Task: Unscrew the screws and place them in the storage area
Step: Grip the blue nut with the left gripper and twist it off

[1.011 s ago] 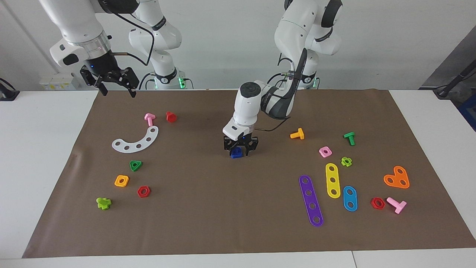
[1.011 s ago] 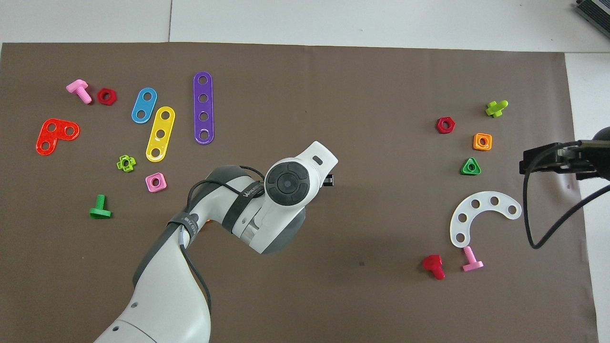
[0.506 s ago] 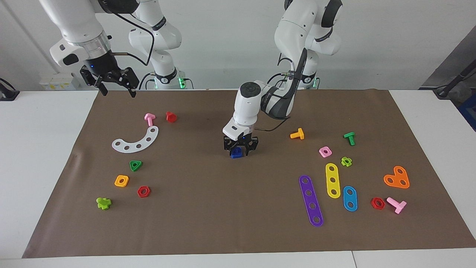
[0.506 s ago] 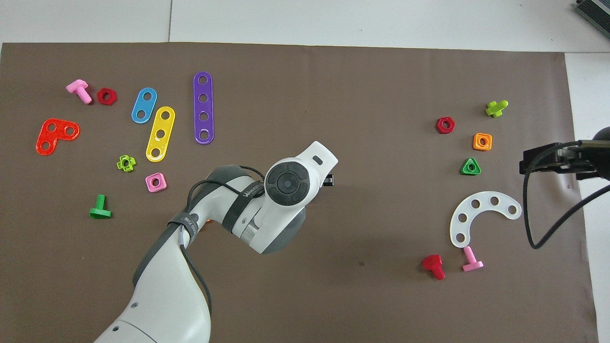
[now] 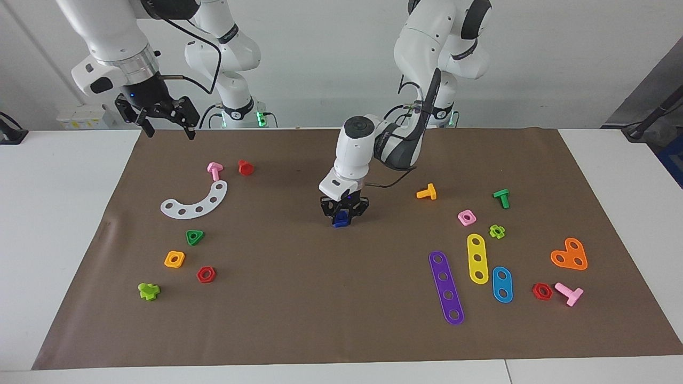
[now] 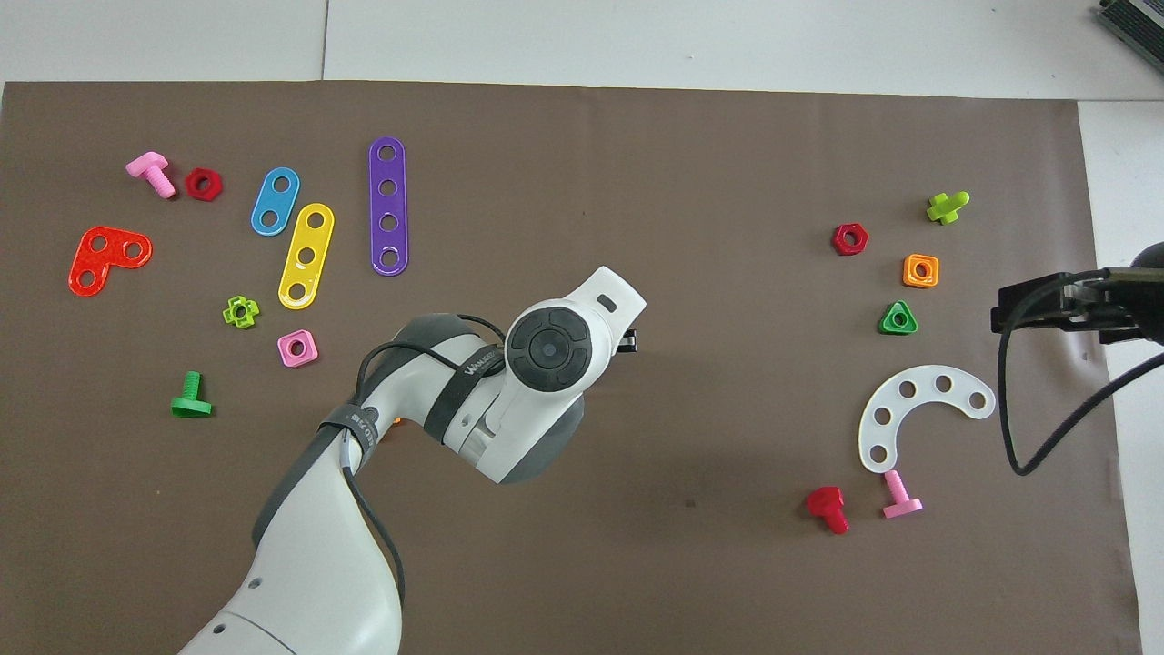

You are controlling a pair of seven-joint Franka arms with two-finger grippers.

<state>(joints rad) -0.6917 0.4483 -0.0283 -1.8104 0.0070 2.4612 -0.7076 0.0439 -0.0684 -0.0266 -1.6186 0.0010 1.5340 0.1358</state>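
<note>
Left gripper (image 5: 341, 215) is clamped on the blue screw (image 5: 339, 220) mid-mat; grasp step, it seems; next, lift and carry to the curved strip (image 5: 196, 201); right gripper (image 5: 166, 129) waits open

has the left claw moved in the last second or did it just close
No. The left claw sits at the same spot on the brown mat, level with the pink square nut; it only closed on the blue bolt.

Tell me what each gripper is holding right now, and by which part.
The left gripper is shut on the dark-blue screw at mid-mat, gripping its upper part; exactly which part is hidden. The right gripper waits open, holding nothing.
</note>
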